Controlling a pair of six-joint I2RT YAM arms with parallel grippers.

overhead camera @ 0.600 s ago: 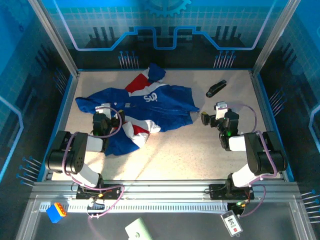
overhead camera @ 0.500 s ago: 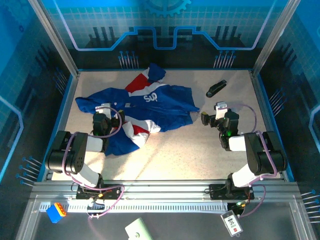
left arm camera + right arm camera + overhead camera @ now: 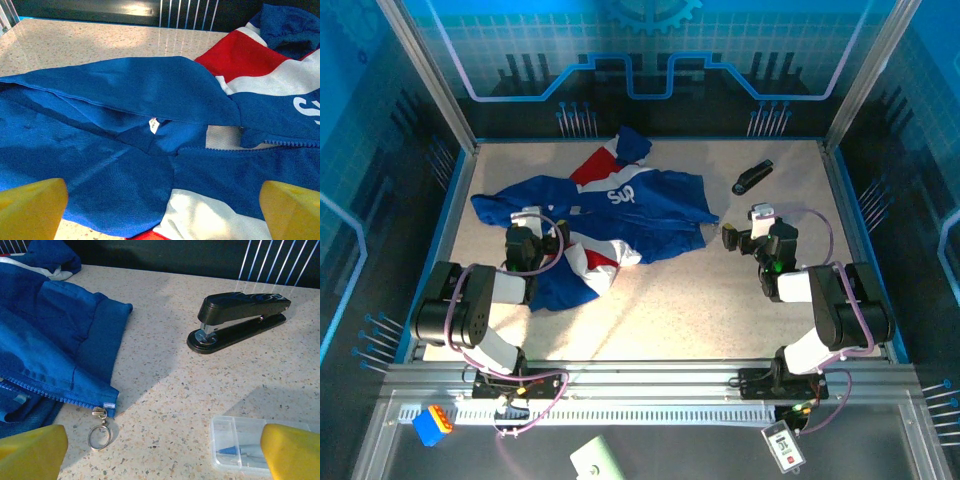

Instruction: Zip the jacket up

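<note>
Lying unzipped and crumpled near the tabletop's (image 3: 720,290) far-left corner, the small hooded royal-blue fabric jacket (image 3: 620,210) with red and white panels is staying exactly where it was. The left end effector (image 3: 160,212) and the right end effector (image 3: 160,452) are both hanging released, so zipping is not progressing.

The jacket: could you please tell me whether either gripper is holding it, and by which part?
Nothing is held: the left gripper is open over the jacket, and the right gripper is open by its zipper pull.

One jacket (image 3: 642,212), one stapler (image 3: 239,320), one clear box (image 3: 239,444).
</note>
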